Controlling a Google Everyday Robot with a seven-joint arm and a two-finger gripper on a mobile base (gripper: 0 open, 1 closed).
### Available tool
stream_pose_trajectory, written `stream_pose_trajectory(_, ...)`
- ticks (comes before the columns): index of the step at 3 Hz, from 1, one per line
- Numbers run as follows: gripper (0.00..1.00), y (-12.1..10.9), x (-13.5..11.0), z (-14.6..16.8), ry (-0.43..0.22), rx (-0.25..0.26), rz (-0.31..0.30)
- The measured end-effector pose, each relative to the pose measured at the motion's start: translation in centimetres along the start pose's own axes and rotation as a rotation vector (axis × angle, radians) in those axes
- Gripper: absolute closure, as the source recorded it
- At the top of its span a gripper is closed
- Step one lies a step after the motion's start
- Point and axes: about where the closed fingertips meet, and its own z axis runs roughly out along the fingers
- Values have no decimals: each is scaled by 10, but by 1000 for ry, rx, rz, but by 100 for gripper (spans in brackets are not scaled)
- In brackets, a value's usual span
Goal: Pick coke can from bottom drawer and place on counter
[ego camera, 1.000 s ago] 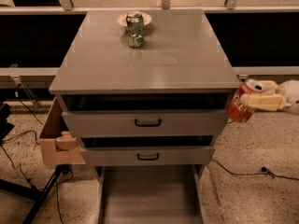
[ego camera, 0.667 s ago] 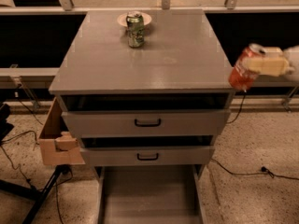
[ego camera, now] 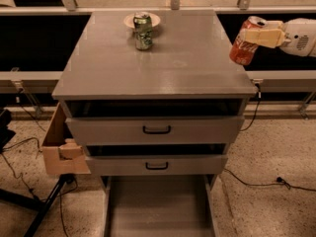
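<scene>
Camera view, one item per line.

- Counter point(ego camera: 163, 65): broad grey cabinet top, faintly glossy, at the centre of the scene.
- Green can point(ego camera: 143, 31): upright on the far part of the counter, left of its middle.
- Small plate point(ego camera: 154, 19): pale and round, just behind the green can and partly hidden by it.
- Gripper point(ego camera: 253, 35): comes in from the right edge of the scene on a white arm. Its cream fingers point(ego camera: 264, 35) are clamped across the upper part of the coke can.
- Coke can point(ego camera: 243, 49): red with white lettering and a silver top, held in the air and tilted so the top leans right. It hangs at the right edge of the counter, well apart from the green can and clear of the drawers. Whether it is over the surface or just beside it cannot be told.
- Upper drawer point(ego camera: 157, 130): grey front with a black handle, pulled slightly out.
- Middle drawer point(ego camera: 157, 165): same kind, also slightly out.
- Bottom drawer point(ego camera: 159, 206): lowest, pulled far out toward the near side, a flat grey floor with low side walls.
- Cardboard box point(ego camera: 58, 149): open, tan, at the left side of the cabinet.
- Floor point(ego camera: 266, 162): speckled, with black cables on both sides.
</scene>
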Motion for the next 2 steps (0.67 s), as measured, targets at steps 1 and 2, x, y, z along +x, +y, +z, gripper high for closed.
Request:
stream_pose_trajectory(1, 100, -17, 10, 39, 50, 21, -49)
stream_pose_trajectory(2, 100, -22, 56, 84, 138, -20, -71)
